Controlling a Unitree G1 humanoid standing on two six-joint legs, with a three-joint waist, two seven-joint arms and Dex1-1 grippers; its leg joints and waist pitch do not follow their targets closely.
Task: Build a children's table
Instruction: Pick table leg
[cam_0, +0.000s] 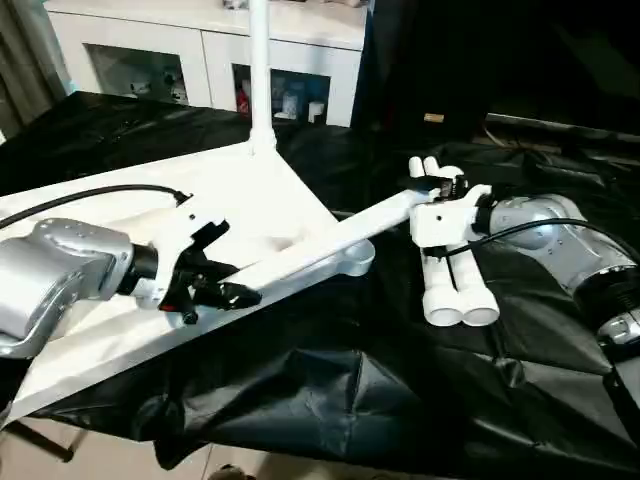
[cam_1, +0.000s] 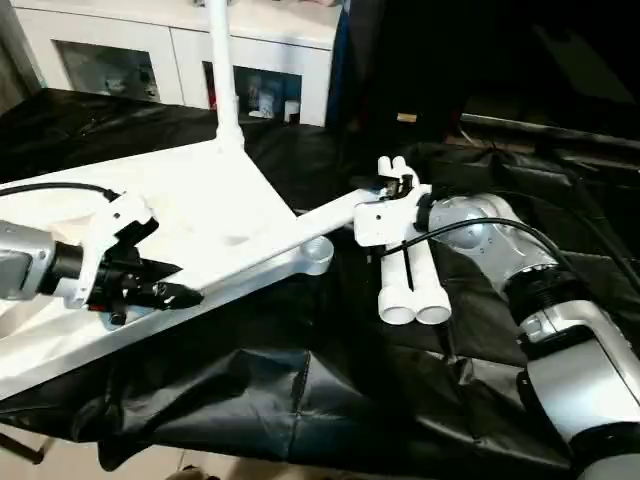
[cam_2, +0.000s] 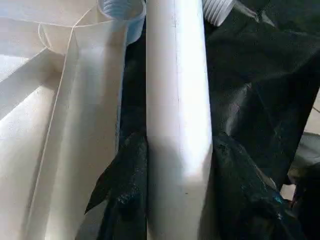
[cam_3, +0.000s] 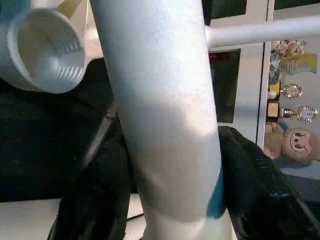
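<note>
- black cloth (cam_0: 330, 390) covers the whole work surface
- children's table (cam_0: 240, 200) lies upside down at about 10 o'clock on it, one fitted leg (cam_0: 260, 70) standing straight up at the far corner
- a loose leg (cam_0: 330, 245) spans both grippers, over the near corner socket (cam_0: 355, 262)
- two spare legs (cam_0: 455, 290) lie side by side around 3 o'clock
- left gripper (cam_0: 225, 292) pinches one end of the loose leg
- right gripper (cam_0: 435, 188) looks clamped round the other end, pads (cam_3: 250, 170) flanking it
</note>
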